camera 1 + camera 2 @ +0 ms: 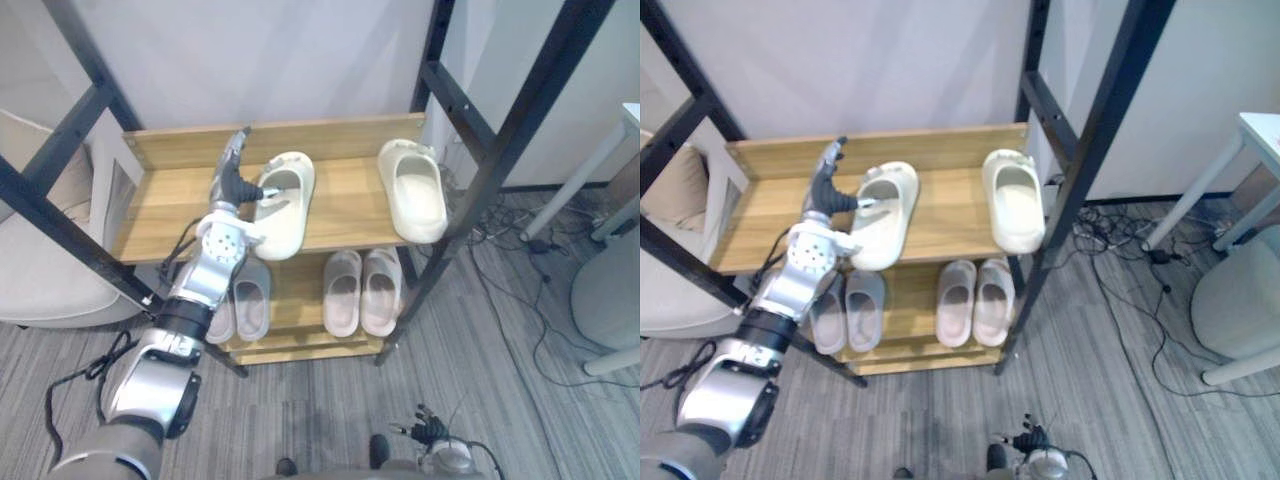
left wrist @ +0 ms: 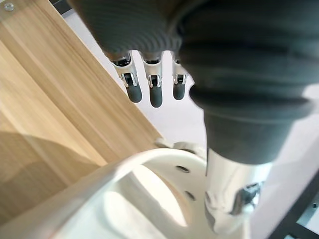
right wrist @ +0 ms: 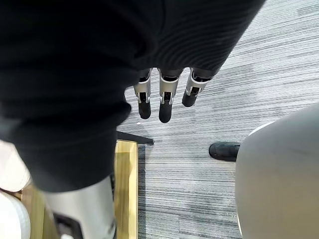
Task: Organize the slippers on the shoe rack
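Slipper [image 1: 280, 205] toe at shelf [image 1: 150, 215] front edge

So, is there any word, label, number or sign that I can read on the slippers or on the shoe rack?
None: no readable word, label, number or sign stands on the slippers or on the shoe rack.

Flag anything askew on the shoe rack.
On the top shelf the two cream slippers aren't paired: left slipper and right slipper lie apart, angled away from each other. Lower-shelf pairs sit neatly side by side. Left hand touches the left slipper.
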`<state>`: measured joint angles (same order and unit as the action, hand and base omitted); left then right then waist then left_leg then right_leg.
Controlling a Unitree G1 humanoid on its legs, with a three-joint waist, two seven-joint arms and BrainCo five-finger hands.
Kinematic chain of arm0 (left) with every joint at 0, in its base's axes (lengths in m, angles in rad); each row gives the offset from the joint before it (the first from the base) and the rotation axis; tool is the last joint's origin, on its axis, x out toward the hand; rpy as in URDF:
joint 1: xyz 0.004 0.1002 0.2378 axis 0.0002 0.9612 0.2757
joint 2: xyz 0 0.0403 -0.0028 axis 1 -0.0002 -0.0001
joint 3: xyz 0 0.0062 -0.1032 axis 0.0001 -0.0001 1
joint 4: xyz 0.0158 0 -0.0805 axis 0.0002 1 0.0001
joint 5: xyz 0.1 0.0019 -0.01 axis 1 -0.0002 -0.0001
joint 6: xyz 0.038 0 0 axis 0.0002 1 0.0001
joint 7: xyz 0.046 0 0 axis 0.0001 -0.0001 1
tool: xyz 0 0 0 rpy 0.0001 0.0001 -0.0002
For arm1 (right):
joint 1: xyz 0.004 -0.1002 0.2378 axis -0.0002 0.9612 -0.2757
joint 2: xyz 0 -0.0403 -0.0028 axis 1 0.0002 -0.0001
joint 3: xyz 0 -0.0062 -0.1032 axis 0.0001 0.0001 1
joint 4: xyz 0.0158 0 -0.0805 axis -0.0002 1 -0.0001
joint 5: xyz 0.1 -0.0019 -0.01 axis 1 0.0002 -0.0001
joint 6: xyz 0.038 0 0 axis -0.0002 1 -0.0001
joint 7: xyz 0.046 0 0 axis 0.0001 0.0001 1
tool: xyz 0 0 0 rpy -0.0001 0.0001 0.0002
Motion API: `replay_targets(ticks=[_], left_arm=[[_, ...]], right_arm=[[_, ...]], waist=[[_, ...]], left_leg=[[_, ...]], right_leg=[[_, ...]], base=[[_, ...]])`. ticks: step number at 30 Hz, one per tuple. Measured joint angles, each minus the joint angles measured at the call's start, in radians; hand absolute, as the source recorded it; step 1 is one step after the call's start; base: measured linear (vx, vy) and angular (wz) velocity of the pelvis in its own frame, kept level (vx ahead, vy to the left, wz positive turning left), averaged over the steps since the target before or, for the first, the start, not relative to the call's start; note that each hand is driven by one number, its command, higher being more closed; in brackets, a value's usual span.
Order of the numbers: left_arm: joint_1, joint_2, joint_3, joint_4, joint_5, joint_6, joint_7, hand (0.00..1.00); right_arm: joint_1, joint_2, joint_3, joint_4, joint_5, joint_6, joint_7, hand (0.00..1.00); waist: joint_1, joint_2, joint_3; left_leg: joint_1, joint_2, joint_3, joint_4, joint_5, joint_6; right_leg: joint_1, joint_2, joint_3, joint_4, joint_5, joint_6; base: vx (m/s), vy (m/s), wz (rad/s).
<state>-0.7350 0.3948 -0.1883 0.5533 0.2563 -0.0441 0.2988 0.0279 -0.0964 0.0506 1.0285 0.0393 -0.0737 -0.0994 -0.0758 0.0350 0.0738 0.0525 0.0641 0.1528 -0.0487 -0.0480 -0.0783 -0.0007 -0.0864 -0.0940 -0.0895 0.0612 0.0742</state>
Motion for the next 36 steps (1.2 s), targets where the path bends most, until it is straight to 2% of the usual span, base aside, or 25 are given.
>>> replay_targets(ticks=[7, 8, 21, 36], left_arm=[[-0.062, 0.029, -0.03, 0.075, 0.055, 0.01, -0.019, 0.0], [-0.071, 0.031, -0.034, 0.09, 0.058, 0.011, -0.019, 1.0], [-0.18, 0.101, -0.095, 0.217, 0.097, 0.013, -0.048, 1.0], [-0.182, 0.081, -0.105, 0.212, 0.095, 0.013, -0.047, 1.0]], right_arm=[[0.0, -0.002, 0.0, -0.006, 0.0, -0.007, 0.001, 0.0], [0.0, -0.003, 0.0, -0.01, 0.0, -0.007, 0.001, 0.0], [-0.007, -0.011, -0.009, -0.029, 0.002, -0.008, 0.002, 0.0], [-0.01, -0.015, -0.011, -0.032, 0.004, -0.008, 0.002, 0.0]], waist=[[-0.005, 0.005, 0.004], [-0.006, 0.007, 0.006], [-0.026, 0.031, 0.022], [-0.037, 0.042, 0.029]], left_leg=[[-0.014, -0.005, -0.002, 0.004, 0.001, 0.001], [-0.016, -0.005, -0.002, 0.004, 0.001, 0.002], [-0.02, -0.005, 0.029, -0.001, 0.001, 0.003], [-0.02, -0.006, 0.031, -0.001, -0.001, 0.004]], right_leg=[[-0.012, -0.005, 0.001, -0.001, 0.005, 0.0], [-0.015, -0.005, 0.002, -0.001, 0.006, 0.0], [-0.041, -0.002, 0.041, 0.0, 0.012, -0.001], [-0.047, -0.002, 0.05, -0.002, 0.018, -0.001]], base=[[-0.02, -0.005, 0.0], [-0.04, -0.011, -0.04], [-0.01, -0.01, -0.08], [-0.02, -0.008, -0.02]])
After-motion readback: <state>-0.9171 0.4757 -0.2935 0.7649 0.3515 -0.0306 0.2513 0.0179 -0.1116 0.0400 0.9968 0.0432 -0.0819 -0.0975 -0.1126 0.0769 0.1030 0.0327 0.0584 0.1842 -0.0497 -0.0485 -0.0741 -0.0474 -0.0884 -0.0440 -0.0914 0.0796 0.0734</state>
